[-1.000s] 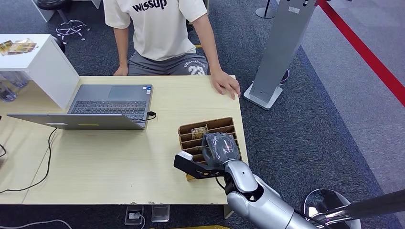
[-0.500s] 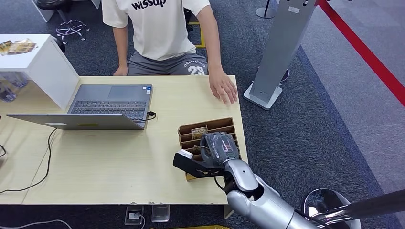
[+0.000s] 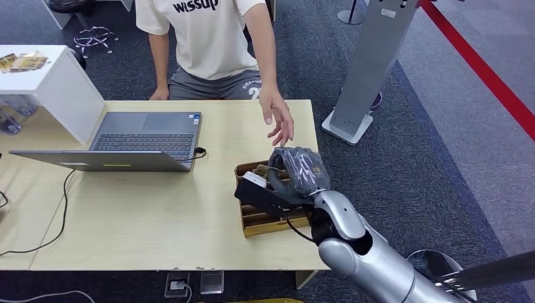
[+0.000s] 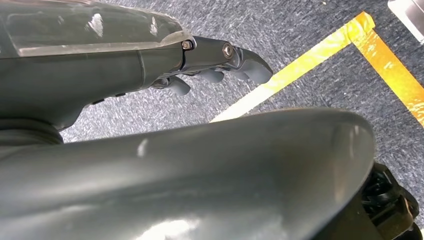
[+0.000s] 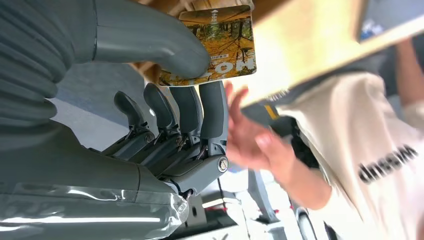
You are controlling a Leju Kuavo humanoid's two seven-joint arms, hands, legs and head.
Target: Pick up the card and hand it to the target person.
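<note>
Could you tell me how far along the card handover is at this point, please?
Done: the right hand holds the card between thumb and fingers, raised over the wooden card holder. In hand: the card is on its way toward the person's hand, which reaches out above the table. Left: closing the gap between them and releasing the card once the person has it.

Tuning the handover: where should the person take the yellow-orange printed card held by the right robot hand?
Take the free end of the yellow-orange printed card, the part sticking out past the grey thumb and dark fingers of the right robot hand. Come from the person's hand side: the robot hand covers the other end.
</note>
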